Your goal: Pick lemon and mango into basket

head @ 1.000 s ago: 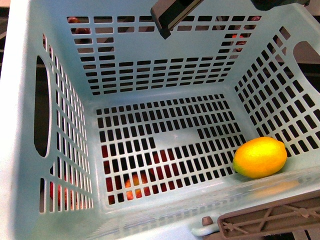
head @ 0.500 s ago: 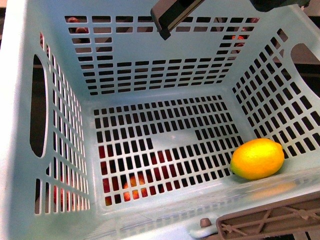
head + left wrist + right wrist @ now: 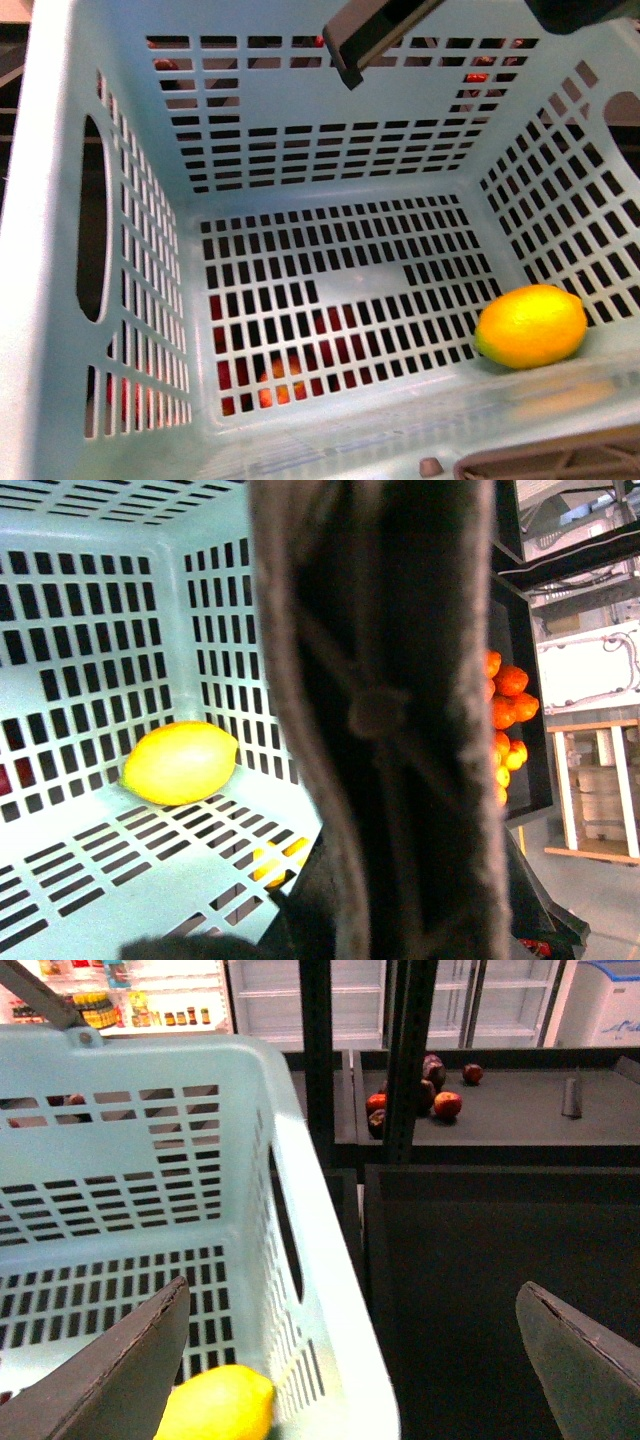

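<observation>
The light-turquoise basket fills the front view. A yellow lemon lies on its slotted floor, in the near right corner. The lemon also shows in the left wrist view, beside the brown basket handle, which blocks most of that picture. My left gripper is shut on this handle. My right gripper hangs open over the basket's right rim, with the lemon under one finger. No mango is in view.
Dark shelving stands beside the basket, with red apples on a shelf behind. Oranges are piled on a shelf past the handle. Red fruit shows through the basket's floor slots. Glass-door fridges stand at the back.
In the front view the basket has shifted slightly, so the lemon sits a little further right. The brown handle has sunk toward the bottom edge, and the right gripper's finger has moved right.
</observation>
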Controlling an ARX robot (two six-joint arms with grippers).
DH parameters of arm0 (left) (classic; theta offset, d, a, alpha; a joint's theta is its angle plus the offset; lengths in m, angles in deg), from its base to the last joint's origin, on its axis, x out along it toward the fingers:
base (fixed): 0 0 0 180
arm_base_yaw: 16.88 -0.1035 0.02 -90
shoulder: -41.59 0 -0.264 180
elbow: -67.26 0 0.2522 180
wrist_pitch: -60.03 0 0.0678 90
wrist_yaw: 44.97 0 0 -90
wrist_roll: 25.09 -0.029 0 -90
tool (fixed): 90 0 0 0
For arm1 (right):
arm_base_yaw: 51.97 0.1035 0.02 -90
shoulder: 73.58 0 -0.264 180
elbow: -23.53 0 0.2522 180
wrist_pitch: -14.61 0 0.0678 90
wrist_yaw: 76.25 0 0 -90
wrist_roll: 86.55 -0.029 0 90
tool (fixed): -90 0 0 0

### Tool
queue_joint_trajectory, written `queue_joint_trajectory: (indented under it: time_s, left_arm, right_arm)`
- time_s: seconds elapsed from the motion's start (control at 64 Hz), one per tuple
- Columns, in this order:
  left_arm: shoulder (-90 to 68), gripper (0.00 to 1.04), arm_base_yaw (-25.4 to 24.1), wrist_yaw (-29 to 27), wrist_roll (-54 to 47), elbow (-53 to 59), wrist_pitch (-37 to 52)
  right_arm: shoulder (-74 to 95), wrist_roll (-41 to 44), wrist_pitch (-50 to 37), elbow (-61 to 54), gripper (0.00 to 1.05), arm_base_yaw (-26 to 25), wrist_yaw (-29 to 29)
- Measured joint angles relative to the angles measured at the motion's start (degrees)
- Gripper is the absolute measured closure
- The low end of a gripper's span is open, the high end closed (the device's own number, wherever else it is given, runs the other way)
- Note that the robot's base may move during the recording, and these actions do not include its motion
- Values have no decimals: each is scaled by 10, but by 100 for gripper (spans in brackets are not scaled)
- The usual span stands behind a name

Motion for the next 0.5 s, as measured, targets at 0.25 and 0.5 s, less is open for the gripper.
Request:
queue_joint_trajectory:
  time_s: [0.25,0.5]
  left_arm:
    - [0,100,-3,-9,1,0,0]
    - [0,100,-7,-14,-3,0,0]
  right_arm:
    - [0,0,0,0,9,0,0]
    - [-1,0,1,-1,9,0,2]
